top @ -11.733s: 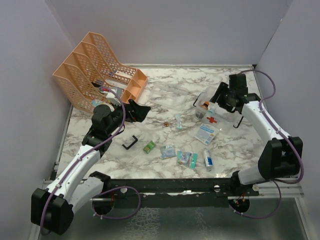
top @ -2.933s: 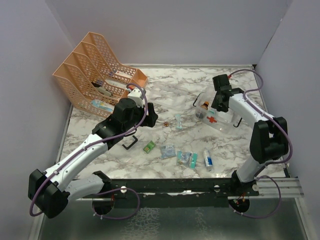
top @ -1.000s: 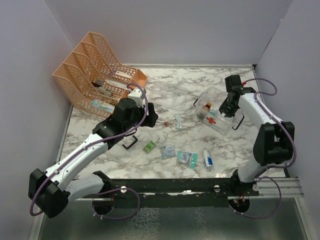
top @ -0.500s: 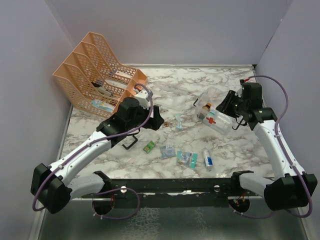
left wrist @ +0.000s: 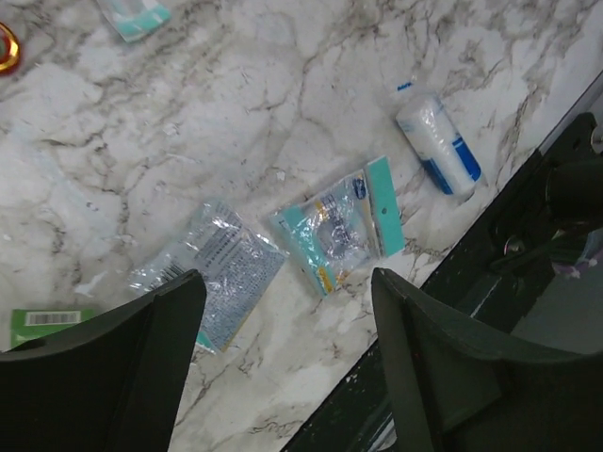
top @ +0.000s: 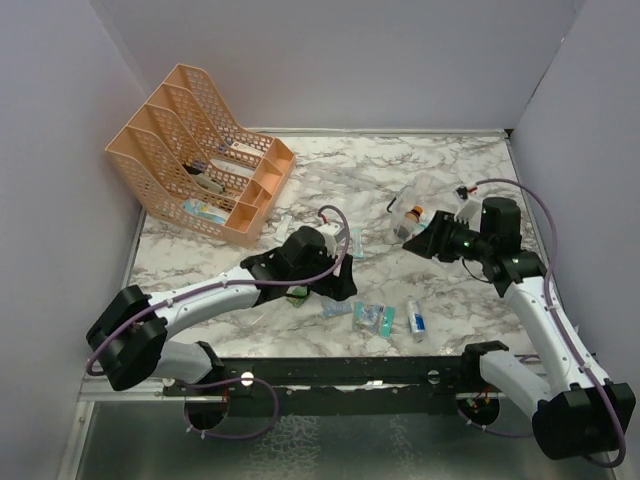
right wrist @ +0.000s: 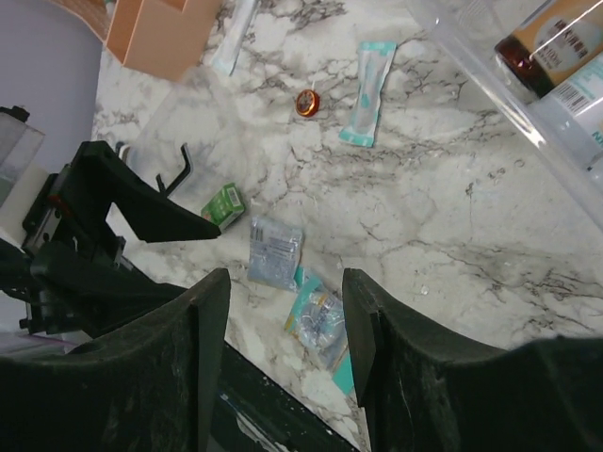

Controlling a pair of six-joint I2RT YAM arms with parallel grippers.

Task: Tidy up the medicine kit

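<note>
Several loose supplies were scattered along the near part of the marble table (top: 340, 170), outside the kit. At the upper left of the top view, the orange mesh file rack (top: 200, 150) was stood against the wall; a few items were lodged in its slots, too small to be identified.

Toward the centre, the left gripper (left wrist: 287, 282) was hung low with its fingers spread wide and nothing between them. The clear foil packet (left wrist: 212, 271) and the teal packet (left wrist: 344, 226) were framed beneath it, so a pick of one of them was judged the likely intent. The green box (left wrist: 47, 323) was cut off at the lower left of that view, and in the top view it was largely covered by the arm. Further right, the white-and-blue tube (left wrist: 438, 146) was laid near the table edge.

At the right, the clear medicine box (right wrist: 499, 85) was cropped by the frame, a brown bottle (right wrist: 556, 38) being visible inside with its label cut short. The right gripper (right wrist: 285, 282) was likewise held parted and empty near the box, its camera turned toward the loose packets. The small copper disc (right wrist: 307, 103) could not be identified.
</note>
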